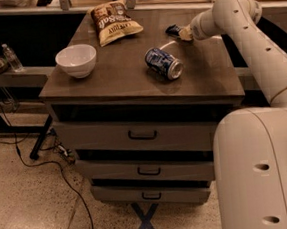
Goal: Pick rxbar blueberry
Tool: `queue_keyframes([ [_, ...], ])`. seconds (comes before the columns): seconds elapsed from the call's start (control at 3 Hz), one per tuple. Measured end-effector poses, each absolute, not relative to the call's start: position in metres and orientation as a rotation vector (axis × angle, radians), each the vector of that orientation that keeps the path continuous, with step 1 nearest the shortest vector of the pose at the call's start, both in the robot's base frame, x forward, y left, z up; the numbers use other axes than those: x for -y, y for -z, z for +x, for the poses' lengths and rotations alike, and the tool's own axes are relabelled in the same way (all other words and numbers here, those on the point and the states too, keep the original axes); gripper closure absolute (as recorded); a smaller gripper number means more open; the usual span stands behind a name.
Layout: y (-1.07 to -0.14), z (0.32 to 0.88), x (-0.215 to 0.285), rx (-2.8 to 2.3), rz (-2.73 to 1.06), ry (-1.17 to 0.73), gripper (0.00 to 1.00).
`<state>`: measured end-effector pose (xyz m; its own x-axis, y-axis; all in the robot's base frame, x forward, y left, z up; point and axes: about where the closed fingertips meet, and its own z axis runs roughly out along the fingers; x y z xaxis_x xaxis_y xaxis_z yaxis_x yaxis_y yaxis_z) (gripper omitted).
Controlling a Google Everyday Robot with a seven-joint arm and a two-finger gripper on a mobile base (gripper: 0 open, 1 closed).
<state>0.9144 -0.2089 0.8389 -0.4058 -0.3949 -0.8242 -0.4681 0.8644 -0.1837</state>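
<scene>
The rxbar blueberry (pixel 172 30) is a small dark blue flat bar at the back right of the brown cabinet top (pixel 125 75). My gripper (pixel 182 33) is at the bar's right end, low over the top, reaching in from the right on the white arm (pixel 235 15). The gripper covers part of the bar. A blue-and-white drink can (pixel 164 63) lies on its side in front of the bar, near the middle right of the top.
A brown-and-cream chip bag (pixel 114 21) lies at the back left. A white bowl (pixel 76 60) stands at the front left. Drawers (pixel 143 134) run below the top. A water bottle (pixel 12 57) stands on a low shelf at left. Cables trail on the floor.
</scene>
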Motion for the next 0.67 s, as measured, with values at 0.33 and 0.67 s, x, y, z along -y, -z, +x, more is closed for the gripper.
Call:
queue_keyframes([
  [0.33,-0.8402,0.9144,0.2087,-2.043,-0.629,-0.093,0.77],
  [0.67,-0.8411,0.9144,0.2087,-2.043,-0.629,-0.093,0.54],
])
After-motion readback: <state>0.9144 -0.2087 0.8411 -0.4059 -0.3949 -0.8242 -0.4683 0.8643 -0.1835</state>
